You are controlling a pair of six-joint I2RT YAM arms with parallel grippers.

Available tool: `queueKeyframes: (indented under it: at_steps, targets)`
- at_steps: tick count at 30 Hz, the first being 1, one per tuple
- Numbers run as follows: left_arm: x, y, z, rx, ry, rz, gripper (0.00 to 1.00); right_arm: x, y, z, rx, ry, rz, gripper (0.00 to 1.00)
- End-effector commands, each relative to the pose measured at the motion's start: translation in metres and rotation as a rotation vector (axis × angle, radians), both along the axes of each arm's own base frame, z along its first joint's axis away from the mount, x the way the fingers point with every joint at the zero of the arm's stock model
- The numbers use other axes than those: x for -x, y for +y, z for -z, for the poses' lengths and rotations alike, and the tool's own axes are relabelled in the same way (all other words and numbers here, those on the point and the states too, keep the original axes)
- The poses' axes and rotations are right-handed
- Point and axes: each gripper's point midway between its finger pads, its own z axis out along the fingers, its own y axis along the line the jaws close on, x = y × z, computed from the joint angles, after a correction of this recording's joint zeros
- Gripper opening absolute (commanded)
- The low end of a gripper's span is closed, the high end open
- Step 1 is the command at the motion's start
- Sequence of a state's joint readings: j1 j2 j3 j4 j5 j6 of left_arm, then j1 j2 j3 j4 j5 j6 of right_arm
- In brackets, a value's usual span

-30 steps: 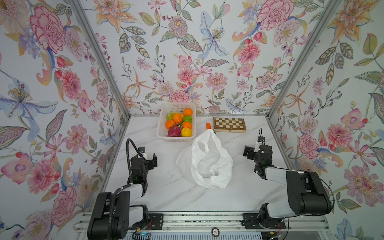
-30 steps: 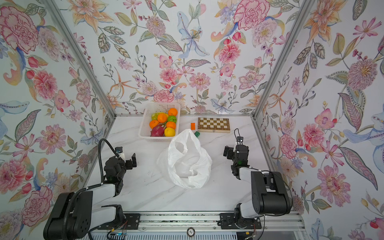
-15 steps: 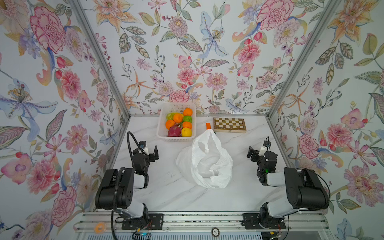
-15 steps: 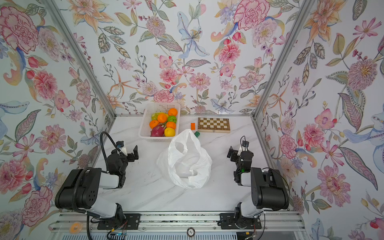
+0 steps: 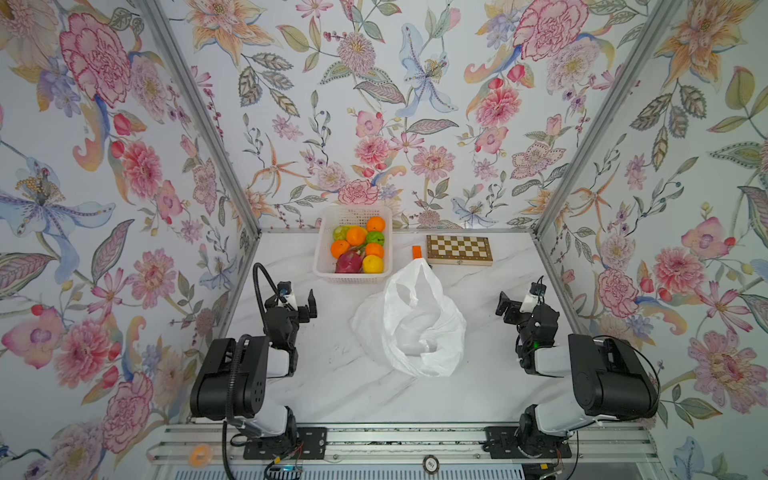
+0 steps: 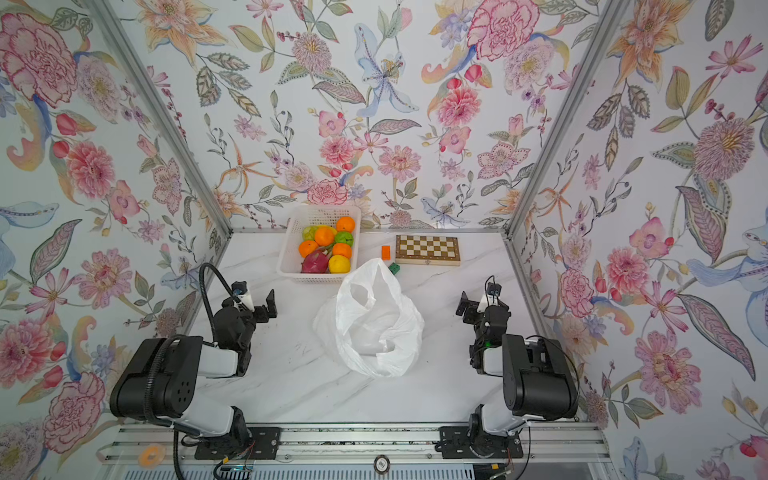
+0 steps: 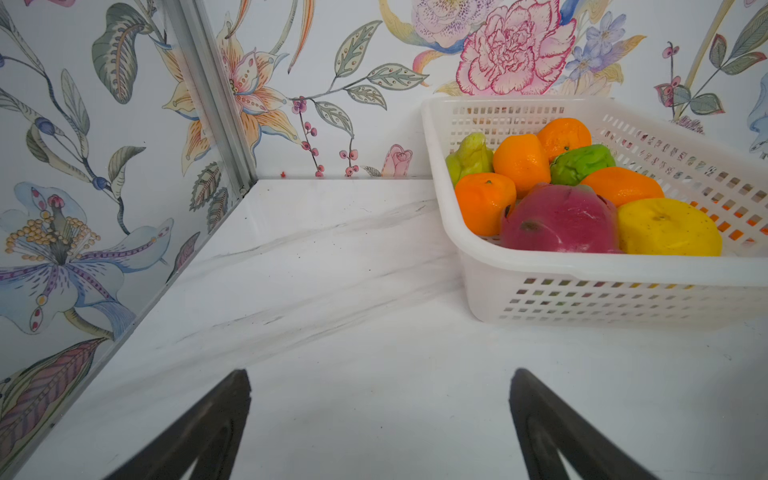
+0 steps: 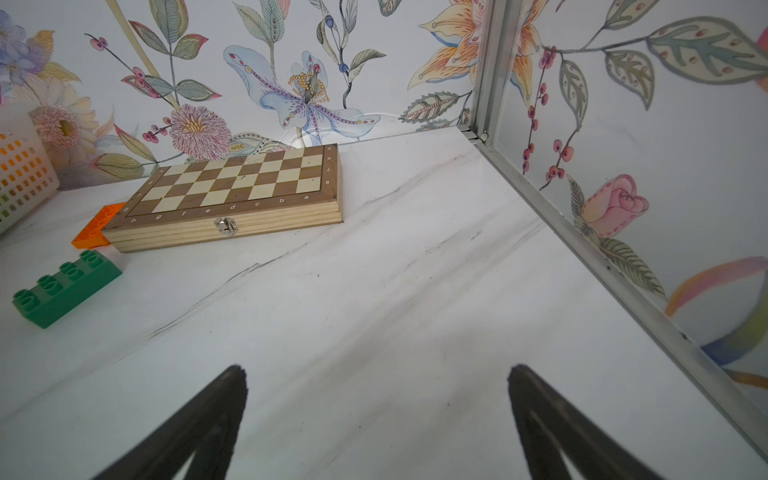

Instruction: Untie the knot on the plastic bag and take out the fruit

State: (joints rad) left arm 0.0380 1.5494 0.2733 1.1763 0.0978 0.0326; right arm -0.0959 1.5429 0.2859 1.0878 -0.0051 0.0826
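Note:
The plastic bag lies slumped in the middle of the table, its mouth loose and one handle loop standing up toward the back. No knot shows on it. The fruit is piled in a white perforated basket behind the bag: oranges, green fruits, a yellow one and a magenta dragon fruit. My left gripper is open and empty, left of the bag. My right gripper is open and empty, right of the bag.
A folded wooden chessboard lies at the back right. An orange brick and a green brick lie between it and the bag. Flowered walls close in three sides.
Both arms have folded back over their bases, their dark upper links shifting toward the back. The grippers stay open at the bag's sides. The bag and fruit have not moved.

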Motion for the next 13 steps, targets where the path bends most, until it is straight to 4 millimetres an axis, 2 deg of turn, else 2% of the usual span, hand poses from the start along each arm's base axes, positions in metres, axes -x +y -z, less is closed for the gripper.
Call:
queueKeyframes:
  at_steps: [1,8,13]
  targets:
    - [-0.0019,-0.0016,-0.0068,-0.005,-0.03,0.001,0.99,-0.0039,0.0042,-0.0057,-0.006,-0.024,-0.028,0.99]
    - [-0.0018,-0.0012,-0.0066,-0.006,-0.03,0.0,0.99,-0.0075,-0.0011,-0.0029,-0.016,-0.004,-0.003,0.99]
    - [-0.0019,-0.0016,-0.0071,-0.006,-0.031,0.001,0.99,-0.0012,-0.0008,-0.006,-0.009,-0.031,0.002,0.99]
